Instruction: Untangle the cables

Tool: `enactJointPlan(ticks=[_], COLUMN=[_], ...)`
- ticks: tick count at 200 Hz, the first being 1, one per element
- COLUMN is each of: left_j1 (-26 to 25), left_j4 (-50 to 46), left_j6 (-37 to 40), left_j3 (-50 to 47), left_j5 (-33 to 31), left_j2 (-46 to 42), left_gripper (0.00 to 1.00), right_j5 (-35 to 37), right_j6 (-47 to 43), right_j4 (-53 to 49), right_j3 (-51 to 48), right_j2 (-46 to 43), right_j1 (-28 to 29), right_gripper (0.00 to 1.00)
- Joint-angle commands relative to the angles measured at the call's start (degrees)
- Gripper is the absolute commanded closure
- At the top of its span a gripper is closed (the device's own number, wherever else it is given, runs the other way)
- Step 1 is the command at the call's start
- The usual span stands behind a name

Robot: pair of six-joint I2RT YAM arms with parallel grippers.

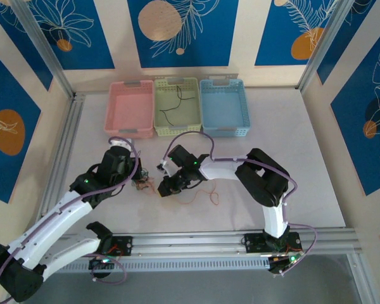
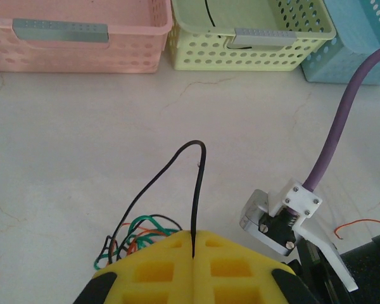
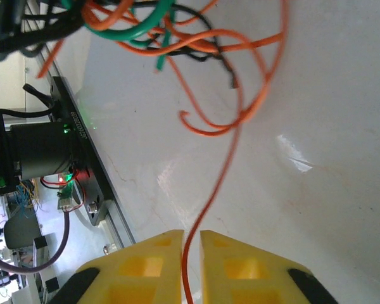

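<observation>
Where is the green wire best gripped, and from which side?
Likely the green wire's cut end, which juts out over bare table; come from that open side, since its other parts weave among orange wires and black wires.

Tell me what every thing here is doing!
Left jaws, shut on black cable.
Right jaws, almost closed around orange cable, grip unclear.
Knot, tangled.
Pink basket, empty.
Green basket, holds a thin black wire.
Blue basket, empty.
</observation>
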Motion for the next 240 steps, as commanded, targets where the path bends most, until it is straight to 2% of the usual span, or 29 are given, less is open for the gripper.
enactJointPlan(ticks=[1, 22, 61, 86, 114, 137, 171, 240], left_j1=[0.6, 0.6, 0.7, 0.9, 1.7, 1.8, 1.8, 1.9], left_j4=[1.4, 1.4, -1.6, -7.7, -11.0, -11.5, -13.3, -21.0], left_j6=[-0.4, -0.4, 0.8, 3.1, 4.0, 3.7, 3.3, 3.6], left_j3=[1.1, 0.9, 1.8, 4.1, 4.6, 4.3, 5.1, 10.2], left_j5=[0.7, 0.6, -2.5, -8.3, -9.7, -10.1, -11.6, -16.4], left_j2=[0.0, 0.0, -0.4, -2.4, -6.0, -7.8, -9.3, -13.9], left_gripper=[1.0, 1.0, 1.0, 1.0, 1.0, 1.0, 1.0, 1.0], right_j5=[-2.1, -1.3, 2.7, 2.9, 2.5, 2.8, 7.5, 15.6], right_j6=[-0.5, -0.5, 1.6, 8.8, 18.4, 24.3, 28.1, 30.3], right_j4=[-0.6, -0.4, 3.0, 11.4, 22.2, 27.7, 27.1, 23.7], right_j3=[0.2, -0.2, -5.4, -15.6, -27.0, -32.8, -37.1, -41.4], right_j2=[0.5, 0.0, -5.8, -12.6, -19.0, -21.4, -25.0, -32.4], right_j1=[0.4, 0.2, -2.1, -9.8, -20.5, -26.2, -30.2, -32.8], right_gripper=[0.91, 1.0, 1.0, 1.0, 1.0, 1.0, 1.0, 1.0])
